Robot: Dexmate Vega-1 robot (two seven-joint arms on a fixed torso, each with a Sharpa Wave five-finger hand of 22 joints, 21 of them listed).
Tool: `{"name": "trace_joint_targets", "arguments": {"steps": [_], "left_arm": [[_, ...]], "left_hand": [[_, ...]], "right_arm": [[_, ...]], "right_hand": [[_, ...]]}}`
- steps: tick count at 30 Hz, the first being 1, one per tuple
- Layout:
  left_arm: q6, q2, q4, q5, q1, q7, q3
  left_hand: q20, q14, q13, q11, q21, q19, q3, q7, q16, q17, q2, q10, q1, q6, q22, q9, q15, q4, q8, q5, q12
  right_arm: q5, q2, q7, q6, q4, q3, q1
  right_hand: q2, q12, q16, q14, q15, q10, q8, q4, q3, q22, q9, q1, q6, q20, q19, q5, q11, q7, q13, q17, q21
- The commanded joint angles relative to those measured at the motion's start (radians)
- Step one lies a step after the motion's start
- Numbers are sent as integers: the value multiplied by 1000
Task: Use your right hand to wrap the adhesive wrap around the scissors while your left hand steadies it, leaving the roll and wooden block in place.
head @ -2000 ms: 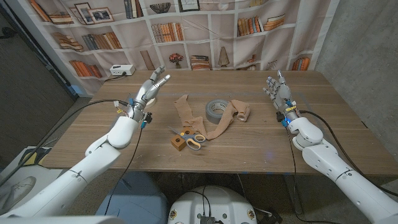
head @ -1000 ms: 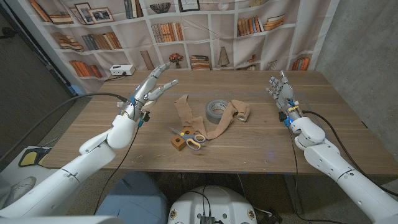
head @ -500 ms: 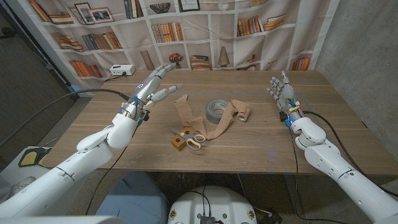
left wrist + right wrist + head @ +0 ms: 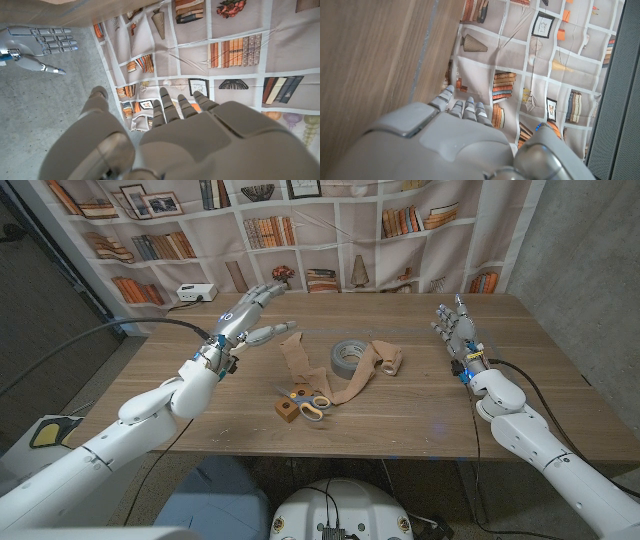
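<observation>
Right, I've got my left hand (image 4: 248,318) up in the upper left of the head frame, raised over the wooden surface (image 4: 180,395), fingers spread apart and stretched long, holding nothing. Smooth grey metal-look segments, pale casing behind them. From the left wrist camera I see the rounded back of that same hand (image 4: 165,140), glossy and light grey, with the printed bookshelf backdrop (image 4: 235,50) beyond the fingertips.

My right hand (image 4: 456,325) stands at the right of the frame, near the surface's far right part, fingers up and slightly apart, empty too. The right wrist camera shows its domed knuckle shell (image 4: 440,145) against the wood grain.

Centre of the head frame: the scissors (image 4: 308,401), orange-handled with a grey loop, lie just beside the small wooden block (image 4: 288,410), a tan cube with a dark hole on top; whether they touch I cannot tell. The adhesive wrap (image 4: 350,375), a soft beige crinkled band, lies loose across the middle of the surface, one strip running towards the upper left, another ending in a small rolled core at the right. The roll (image 4: 348,355), a grey tape ring, sits amid the beige band. Both hands are well apart from all of it.
</observation>
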Motion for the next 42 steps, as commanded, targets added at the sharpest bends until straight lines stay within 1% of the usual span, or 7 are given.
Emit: {"name": "trace_joint_targets", "arguments": {"steps": [1, 9, 13, 19, 32, 37, 42], "left_arm": [[94, 73, -92, 101, 26, -50, -5], [104, 93, -99, 104, 31, -61, -11], [104, 100, -99, 114, 34, -50, -15], [112, 110, -96, 131, 27, -56, -11], [137, 159, -119, 226, -7, -102, 16], [192, 174, -145, 337, -21, -127, 43], [185, 185, -154, 349, -38, -153, 57]], "left_hand": [[14, -4, 10, -3, -2, 0, 7, 3, 2, 4, -3, 17, 17, 67, 2, 2, 8, 5, 20, -4, 8], [16, -5, 12, -2, -1, 0, 9, 2, 2, 4, -4, 26, 22, 53, 2, 1, 4, 6, 10, -4, 10], [20, 4, 16, -8, -1, 1, 10, 18, 5, 3, -5, 51, 27, 81, 3, 0, 0, 8, 15, -4, 18], [37, 13, 19, -17, -2, -5, 10, -4, 9, 3, -9, 81, 31, 67, 3, -1, -1, 9, 2, -4, 27], [39, 14, 21, -20, -1, -4, 11, -6, 9, 4, -12, 91, 35, 82, 3, -1, -3, 9, 4, -4, 28], [41, 19, 23, -24, 0, -3, 10, -12, 11, 4, -14, 110, 36, 86, 4, -2, -5, 10, 3, -4, 34], [45, 25, 25, -26, 2, 3, 10, -25, 13, 4, -14, 119, 37, 82, 4, -2, -5, 12, -2, -4, 35]], "right_arm": [[15, 2, -2, -3, 11, 9, -3], [11, 4, 7, 10, 26, 10, 1], [11, 4, 7, 10, 28, 10, 4], [14, 6, 6, 7, 33, 10, 6], [19, 10, 7, 9, 45, 12, 10], [20, 13, 7, 16, 55, 15, 11], [26, 16, 8, 19, 63, 18, 12]], "right_hand": [[6, 1, 4, -4, 0, 5, 5, -5, -1, 3, 4, 7, 7, 4, -4, -4, 1, 2, 3, 0, 1], [7, 0, 4, -3, 0, 6, 5, -6, -1, 3, 4, 7, 8, 4, -3, -4, 1, 1, 3, 0, 1], [9, 2, 5, -3, -1, 11, 5, -7, -1, 3, 4, 7, 7, 5, -3, -4, 2, 1, 3, 0, 2], [11, 3, 4, -3, -1, 18, 5, -8, 0, 3, 4, 8, 7, 4, -3, -4, 3, -2, 3, -1, 2], [13, 3, 5, -3, -1, 21, 4, -9, 1, 3, 4, 9, 7, 5, -3, -4, 2, -2, 4, -1, 2], [13, 3, 5, -2, 0, 21, 4, -10, 1, 3, 4, 9, 8, 5, -3, -5, 2, -2, 4, -1, 1], [14, 2, 5, -2, 0, 22, 4, -10, 1, 3, 4, 9, 8, 5, -3, -5, 1, -2, 4, -1, 2]]}}
